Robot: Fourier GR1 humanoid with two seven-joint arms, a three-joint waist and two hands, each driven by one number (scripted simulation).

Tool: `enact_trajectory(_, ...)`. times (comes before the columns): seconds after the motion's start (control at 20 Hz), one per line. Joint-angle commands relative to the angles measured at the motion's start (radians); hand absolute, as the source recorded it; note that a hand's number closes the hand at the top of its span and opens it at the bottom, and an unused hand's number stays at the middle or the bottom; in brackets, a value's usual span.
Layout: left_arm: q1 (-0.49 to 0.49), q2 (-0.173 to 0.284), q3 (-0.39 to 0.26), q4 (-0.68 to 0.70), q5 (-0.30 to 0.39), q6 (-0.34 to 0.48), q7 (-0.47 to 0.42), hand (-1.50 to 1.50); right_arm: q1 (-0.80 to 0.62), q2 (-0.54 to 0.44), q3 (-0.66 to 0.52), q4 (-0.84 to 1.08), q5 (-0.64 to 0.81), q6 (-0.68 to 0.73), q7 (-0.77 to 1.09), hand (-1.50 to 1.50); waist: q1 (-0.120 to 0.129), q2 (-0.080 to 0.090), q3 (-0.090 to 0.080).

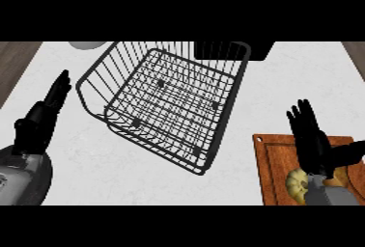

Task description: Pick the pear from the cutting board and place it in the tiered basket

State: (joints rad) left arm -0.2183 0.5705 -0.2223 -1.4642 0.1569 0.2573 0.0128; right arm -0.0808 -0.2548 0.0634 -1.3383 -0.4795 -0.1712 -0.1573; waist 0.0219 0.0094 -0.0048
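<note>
Pear (296, 182), yellowish and rounded, is lying on the reddish-brown wooden cutting board (274, 169) at the lower right of my head view, and most of it is hiding under my right wrist, so I am seeing only its left side and a sliver to the right of the forearm. I cannot tell its stem end or how it is tilting.

My right hand (314, 144) is hovering above the board just beyond the pear, fingers straight and spread upward, thumb sticking out to the right; it is not curling round anything, and I cannot tell whether the wrist is touching the fruit below it.

Black wire tiered basket (167, 103) is sitting in the middle of the white speckled counter (285, 87), well apart from the board, its open grid floor facing me and its near corner pointing toward the lower edge of the view.

My left hand (43, 120) is resting at the left edge, fingers straight and pressed together, pointing up, holding nothing, beside the basket's left rim but apart from it.

I am also seeing a black boxy object (235, 50) behind the basket's far corner and a pale rounded thing (89, 45) at the top edge.
</note>
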Motion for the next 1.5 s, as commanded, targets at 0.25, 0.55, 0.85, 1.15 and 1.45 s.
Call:
enact_trajectory(0.25, 0.05, -0.189, -0.075, 0.015, 0.097, -0.093, -0.083, 0.0, -0.16, -0.151, 0.179, 0.002, 0.306, 0.046, -0.03, -1.5, -0.008, -0.005, 0.0)
enact_trajectory(0.55, 0.043, -0.262, -0.088, 0.14, 0.109, -0.162, -0.137, 0.0, -0.119, -0.062, 0.172, 0.115, 0.361, 0.026, -0.283, -1.5, -0.026, -0.006, 0.005)
enact_trajectory(0.85, 0.103, -0.238, -0.058, 0.104, 0.125, -0.169, -0.13, 0.0, -0.063, -0.307, 0.2, -0.187, 0.539, -0.037, -0.083, -1.5, -0.049, -0.02, 0.001)
enact_trajectory(1.15, 0.138, -0.233, -0.049, 0.112, 0.116, -0.166, -0.167, 0.0, -0.089, -0.625, 0.257, -0.265, 0.786, 0.066, 0.208, -1.5, -0.073, -0.03, -0.01)
enact_trajectory(1.45, 0.105, -0.224, -0.022, 0.119, 0.125, -0.168, -0.152, 0.0, -0.078, -0.829, 0.37, -0.445, 0.935, 0.298, 0.475, -1.5, -0.081, -0.027, -0.008)
